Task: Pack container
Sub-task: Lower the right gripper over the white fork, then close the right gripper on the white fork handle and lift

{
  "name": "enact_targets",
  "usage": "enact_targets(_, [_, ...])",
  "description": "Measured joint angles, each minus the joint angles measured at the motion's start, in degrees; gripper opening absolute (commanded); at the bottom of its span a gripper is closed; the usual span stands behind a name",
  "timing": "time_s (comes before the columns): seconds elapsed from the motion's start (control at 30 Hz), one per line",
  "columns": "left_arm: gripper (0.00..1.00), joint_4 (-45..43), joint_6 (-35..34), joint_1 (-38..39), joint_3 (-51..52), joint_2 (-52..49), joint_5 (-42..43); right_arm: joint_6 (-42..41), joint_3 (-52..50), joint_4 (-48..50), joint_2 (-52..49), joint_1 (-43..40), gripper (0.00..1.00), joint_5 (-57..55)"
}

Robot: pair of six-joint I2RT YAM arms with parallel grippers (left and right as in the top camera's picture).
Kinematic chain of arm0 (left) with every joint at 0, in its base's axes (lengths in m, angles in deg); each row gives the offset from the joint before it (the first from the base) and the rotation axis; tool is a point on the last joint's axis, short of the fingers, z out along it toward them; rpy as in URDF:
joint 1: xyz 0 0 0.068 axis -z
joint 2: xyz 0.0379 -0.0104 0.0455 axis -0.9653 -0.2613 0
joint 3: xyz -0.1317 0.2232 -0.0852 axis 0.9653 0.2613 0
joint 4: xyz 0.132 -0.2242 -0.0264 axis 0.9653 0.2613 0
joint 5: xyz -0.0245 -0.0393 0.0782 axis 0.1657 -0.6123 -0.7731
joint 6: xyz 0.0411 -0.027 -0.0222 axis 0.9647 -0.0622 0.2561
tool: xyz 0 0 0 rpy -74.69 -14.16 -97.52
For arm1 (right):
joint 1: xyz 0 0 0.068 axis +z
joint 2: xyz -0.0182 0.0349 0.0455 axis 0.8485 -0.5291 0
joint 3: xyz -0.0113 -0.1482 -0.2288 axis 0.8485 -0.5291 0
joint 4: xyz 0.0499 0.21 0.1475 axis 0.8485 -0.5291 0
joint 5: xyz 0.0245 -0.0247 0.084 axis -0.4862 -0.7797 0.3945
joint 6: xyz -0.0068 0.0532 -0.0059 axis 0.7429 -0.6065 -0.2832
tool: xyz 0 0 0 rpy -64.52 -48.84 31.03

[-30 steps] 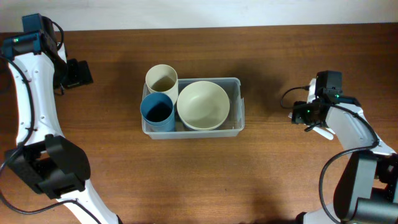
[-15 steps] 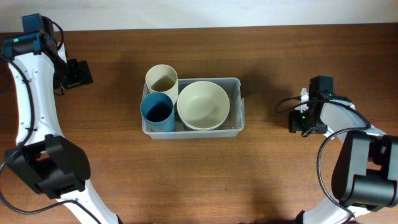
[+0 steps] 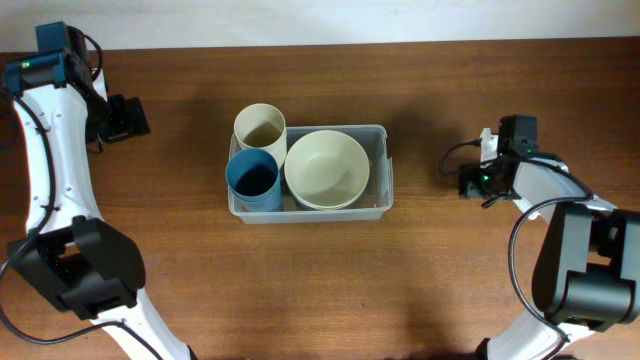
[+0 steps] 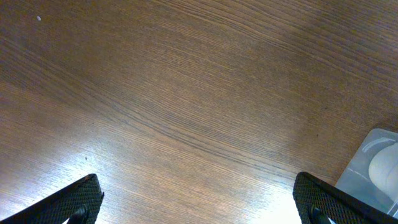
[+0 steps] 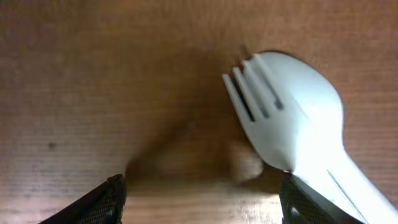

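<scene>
Item one, the container [image 3: 381, 170]: it sits mid-table, well apart from both arms. Inside it a cream bowl [image 3: 327, 168] fills the right portion and a blue cup [image 3: 252, 178] stands upright at the left. A cream cup [image 3: 260, 128] stands at the far left corner, just beside the blue one. I cannot tell whether its base is wholly inside the rim. In my judgement the round pieces are grouped tightly to leave room along the right wall.

Item two, the right gripper [image 3: 470, 180]: it is low over the table [image 3: 180, 270], to the right of the container. Its wrist view shows the jaws spread wide, with nothing between them closed upon. A white fork [image 5: 292, 124] lies flat on the wood with its tines pointing away from the camera. Its handle runs back past one finger [image 5: 112, 199] on the opposite side. I read this as the approach to a pick, the fork and the white spoon against it being the loose pieces left to pack. The fork lies flat, so the fingers must get under or pinch its thin edge, and it may slip.

Item three, the left gripper [image 3: 125, 118]: it is parked far left with its jaws apart and empty, and a corner of the container is just in its view. I judge it is held clear to give the right arm free passage.
</scene>
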Motion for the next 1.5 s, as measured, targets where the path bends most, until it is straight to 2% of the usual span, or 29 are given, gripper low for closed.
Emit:
enact_targets(0.27, [1.0, 0.0, 0.0, 0.0, 0.0, 0.0, 0.0, 0.33, 1.55, 2.84, -1.7, 0.31, 0.74, 0.59])
enact_targets(0.37, [1.0, -0.02, 0.0, 0.0, 0.0, 0.0, -0.02, 0.44, 6.75, -6.01, -3.61, 1.66, 0.73, 0.52])
enact_targets(0.4, [1.0, 0.0, 0.0, 0.0, 0.0, 0.0, -0.02, 0.44, 10.21, -13.2, -4.7, 2.54, 0.72, 0.46])
enact_targets(0.5, [1.0, -0.04, 0.0, 0.0, 0.0, 0.0, 0.0, 0.15, 19.82, -25.03, -6.08, 4.04, 0.72, -0.33])
enact_targets(0.6, [1.0, 0.0, 0.0, 0.0, 0.0, 0.0, -0.02, -1.7, 28.09, -30.86, -6.08, 3.91, 0.74, -2.78])
enact_targets(0.7, [1.0, 0.0, 0.0, 0.0, 0.0, 0.0, 0.0, -3.74, 33.22, -32.7, -5.97, 2.89, 0.76, -5.31])
enact_targets(0.9, [1.0, 0.0, 0.0, 0.0, 0.0, 0.0, 0.0, -6.16, 32.89, -33.11, -5.97, -0.26, 0.76, -6.62])
enact_targets(1.17, [1.0, 0.0, 0.0, 0.0, 0.0, 0.0, 0.0, -8.2, 25.92, -29.64, -5.99, -4.33, 0.75, -3.91])
enact_targets(1.5, [1.0, -0.02, 0.0, 0.0, 0.0, 0.0, 0.0, -9.73, 18.16, -20.79, -5.99, -4.57, 0.76, -1.7])
